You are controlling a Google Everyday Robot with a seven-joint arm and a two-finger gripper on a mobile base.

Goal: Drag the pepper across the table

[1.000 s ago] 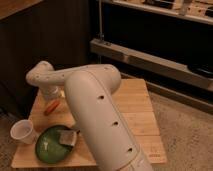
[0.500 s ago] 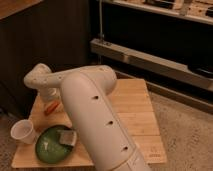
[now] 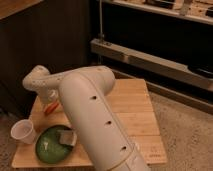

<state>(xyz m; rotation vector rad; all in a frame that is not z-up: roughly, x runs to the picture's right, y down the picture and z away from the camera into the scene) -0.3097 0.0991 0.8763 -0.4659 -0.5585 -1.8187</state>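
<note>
A white cup (image 3: 23, 132) stands near the left front corner of the light wooden surface (image 3: 136, 111). Just right of it and a little further back lies the pepper (image 3: 49, 109), a small orange-red sliver on the left part of the boards, behind the green plate (image 3: 44, 152). The gripper (image 3: 51, 98) hangs directly over the pepper, at the end of a white wrist that bends down from the left. Whether it is clenched, released or touching the pepper cannot be told, since the arm hides most of it. The plate sits at the front edge, close to the cup, and carries a small pale block (image 3: 65, 136) on its right side and a tiny white speck near its middle. The thick white arm (image 3: 97, 125) crosses from the lower middle up to the left, covering the centre of the boards. To the right the boards lie bare, with a speckled floor (image 3: 187, 130) beyond them. Behind stand a dark cabinet (image 3: 55, 40) and a metal shelf rail (image 3: 150, 61).
</note>
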